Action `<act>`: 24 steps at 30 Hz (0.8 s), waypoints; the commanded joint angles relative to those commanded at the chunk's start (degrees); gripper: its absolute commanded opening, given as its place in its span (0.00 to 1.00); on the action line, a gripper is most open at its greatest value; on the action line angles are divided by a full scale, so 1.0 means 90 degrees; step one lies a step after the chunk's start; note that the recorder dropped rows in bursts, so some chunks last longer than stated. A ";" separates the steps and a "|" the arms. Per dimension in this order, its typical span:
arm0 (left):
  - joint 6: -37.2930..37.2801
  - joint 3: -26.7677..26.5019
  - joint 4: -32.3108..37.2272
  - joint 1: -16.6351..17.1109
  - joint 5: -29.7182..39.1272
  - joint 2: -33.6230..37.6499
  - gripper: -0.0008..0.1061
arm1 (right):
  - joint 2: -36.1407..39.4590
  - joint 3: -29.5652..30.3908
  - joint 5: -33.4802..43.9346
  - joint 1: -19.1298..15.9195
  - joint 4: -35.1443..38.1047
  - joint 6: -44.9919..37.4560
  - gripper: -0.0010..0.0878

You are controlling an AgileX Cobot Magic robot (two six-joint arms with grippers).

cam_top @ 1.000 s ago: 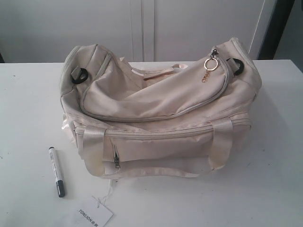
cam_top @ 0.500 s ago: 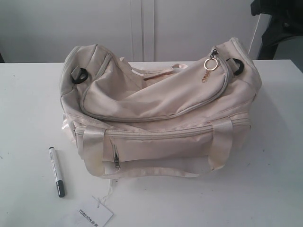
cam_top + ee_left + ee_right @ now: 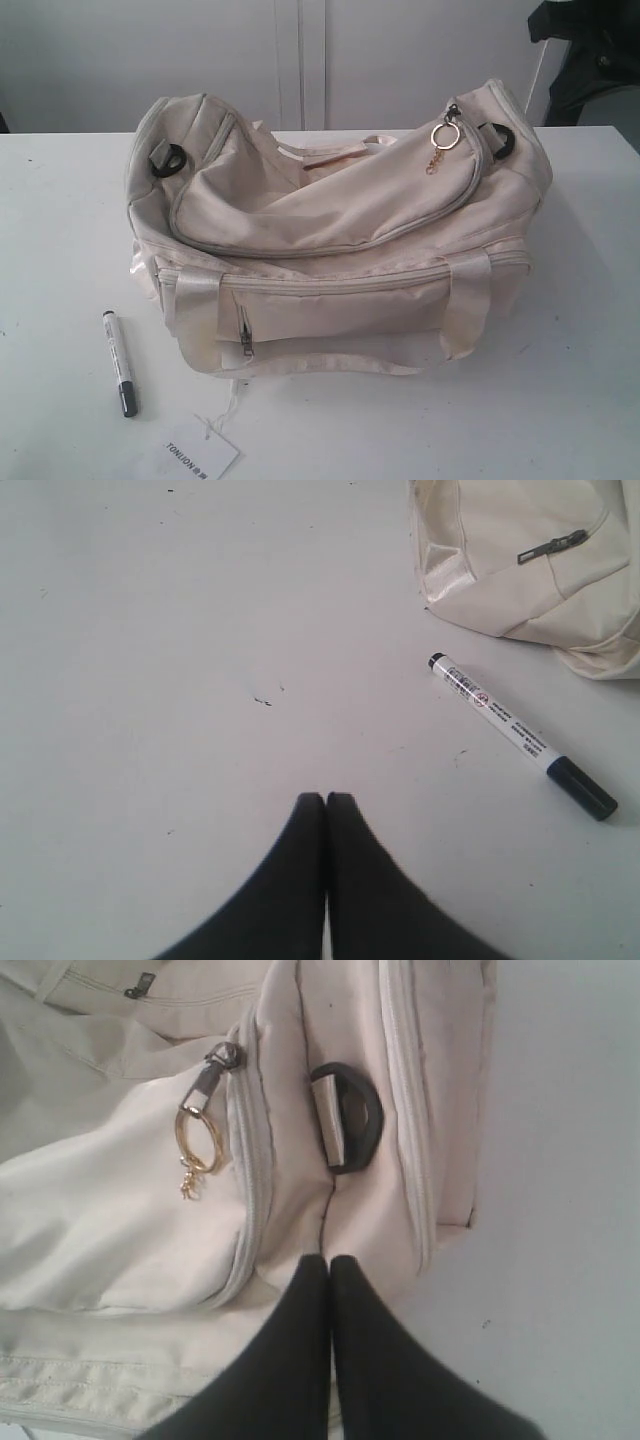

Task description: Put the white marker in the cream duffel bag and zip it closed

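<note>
Left gripper [image 3: 326, 798] hangs well above the bare white table [image 3: 560, 400] with its two dark fingers pressed together, nothing between them. The right gripper [image 3: 330, 1258] is likewise closed and empty, poised above the end of the large soft cream fabric duffel bag [image 3: 340, 240], near a black D-ring [image 3: 350, 1120] and the small gold ring pull [image 3: 200, 1140].

The slim white-barrelled marker with a dark cap [image 3: 119, 362] lies flat on the table, beside the bag's front corner and apart from it, with a white paper tag [image 3: 200, 458] nearby. It should be light and rigid, but its smooth round barrel may roll or slip. The safest hold is probably across the middle of the barrel, jaws opened first and set either side.

The bag is limp and will sag or shift when pulled, so one gripper may need to steady it. Its curved top flap looks zipped, though the folds make that uncertain. The dangling ring is the natural place to grip.
</note>
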 joint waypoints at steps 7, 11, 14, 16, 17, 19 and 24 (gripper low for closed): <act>0.0000 0.0000 0.0000 0.0000 0.0000 0.0000 0.01 | 0.0148 0.0000 -0.0697 0.0000 -0.0026 -0.0013 0.01; 0.0000 0.0000 0.0000 0.0000 0.0000 0.0000 0.01 | 0.0498 -0.0027 -0.1077 0.0000 -0.0026 -0.0013 0.01; 0.0000 0.0000 0.0000 0.0000 0.0000 0.0000 0.01 | 0.0827 -0.0151 -0.1386 0.0000 -0.0026 -0.0045 0.01; 0.0000 0.0000 0.0000 0.0000 0.0000 0.0000 0.01 | 0.1041 -0.0253 -0.1567 0.0000 -0.0026 -0.0045 0.01; 0.0000 0.0000 0.0000 0.0000 0.0000 0.0000 0.01 | 0.1118 -0.0303 -0.1629 0.0000 -0.0008 -0.0045 0.01; 0.0000 0.0000 0.0000 0.0000 0.0000 0.0000 0.01 | 0.1287 -0.0378 -0.1759 0.0000 0.0021 -0.0063 0.01; 0.0000 0.0000 0.0000 0.0000 0.0000 0.0000 0.01 | 0.1514 -0.0407 -0.2192 0.0000 0.0442 -0.0526 0.10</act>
